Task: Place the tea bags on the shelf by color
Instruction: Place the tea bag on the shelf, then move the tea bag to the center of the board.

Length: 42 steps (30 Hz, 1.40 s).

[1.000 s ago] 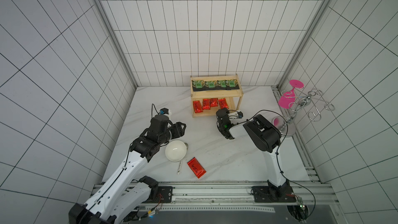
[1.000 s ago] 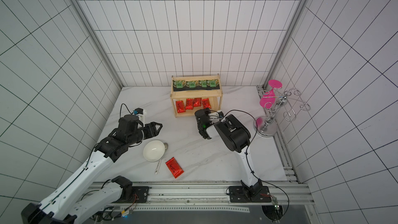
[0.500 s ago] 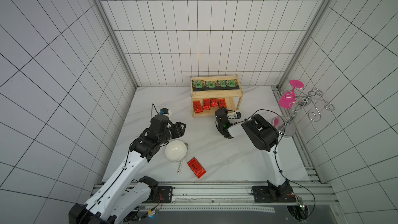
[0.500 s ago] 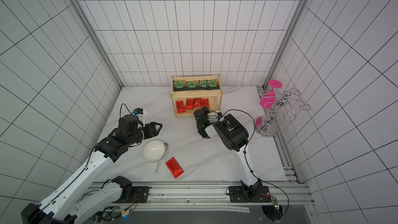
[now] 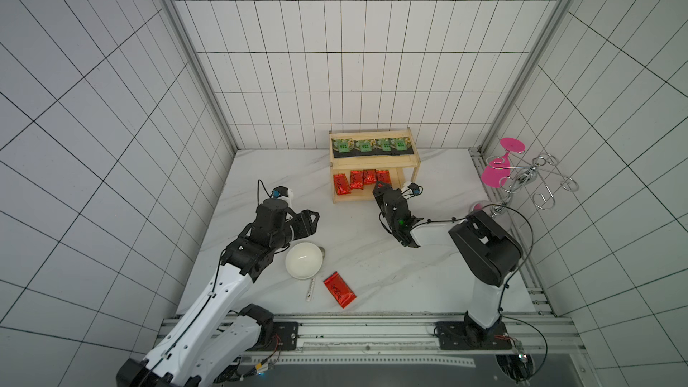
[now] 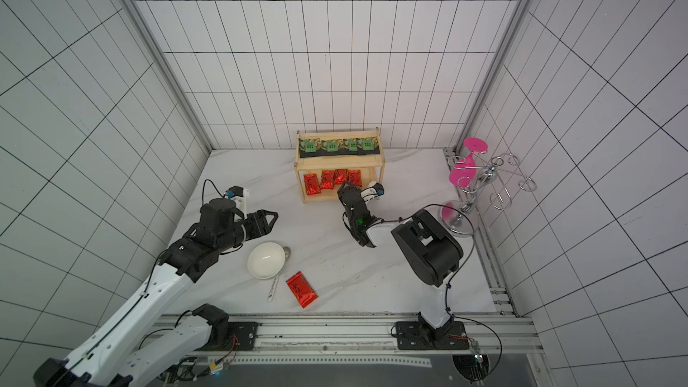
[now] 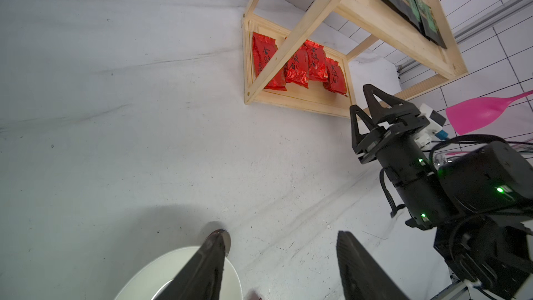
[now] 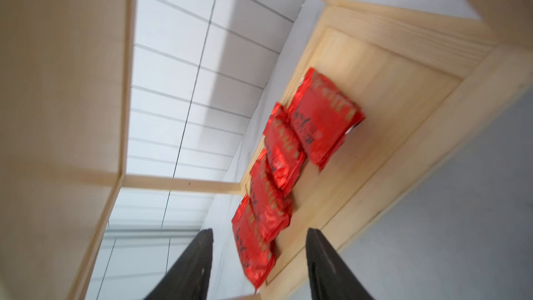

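Both top views: my right gripper (image 5: 382,190) is at the front of the shelf (image 5: 372,199), jaws apart, empty. Four red pouches (image 5: 359,180) lie on the lower tier, four black sachets (image 5: 372,146) above, and one loose red pouch (image 6: 301,289) lies off the shelf near the bowl (image 6: 266,260). Left wrist: my left gripper (image 7: 279,240) is part open, holding nothing, over the bowl rim. Right wrist: blurry, pouches close ahead of my fingers. Backing out could snag one and drag it off, and the flat foil may slip when pinched.
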Each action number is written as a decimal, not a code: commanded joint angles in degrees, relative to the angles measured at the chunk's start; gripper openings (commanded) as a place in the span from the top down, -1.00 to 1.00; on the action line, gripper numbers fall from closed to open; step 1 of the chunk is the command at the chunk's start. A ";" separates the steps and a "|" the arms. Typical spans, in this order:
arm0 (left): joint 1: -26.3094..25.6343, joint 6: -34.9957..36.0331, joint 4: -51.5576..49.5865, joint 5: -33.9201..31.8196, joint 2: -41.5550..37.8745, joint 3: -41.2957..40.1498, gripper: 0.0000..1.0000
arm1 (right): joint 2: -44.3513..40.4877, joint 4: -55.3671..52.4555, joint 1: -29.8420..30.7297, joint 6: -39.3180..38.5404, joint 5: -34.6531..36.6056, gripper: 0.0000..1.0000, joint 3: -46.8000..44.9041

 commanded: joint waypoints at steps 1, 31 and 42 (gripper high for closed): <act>1.27 0.68 -0.50 -0.08 -1.21 2.17 -0.31 | -9.09 -11.37 6.41 -19.87 -6.40 -0.09 -2.94; 2.80 0.46 -0.07 -6.95 0.17 0.44 -0.33 | -12.25 -47.18 35.02 -48.29 1.63 -0.39 -3.07; 3.54 0.79 0.76 -4.95 0.74 -0.32 -0.34 | -7.41 -46.30 39.90 -52.64 2.41 -0.90 1.40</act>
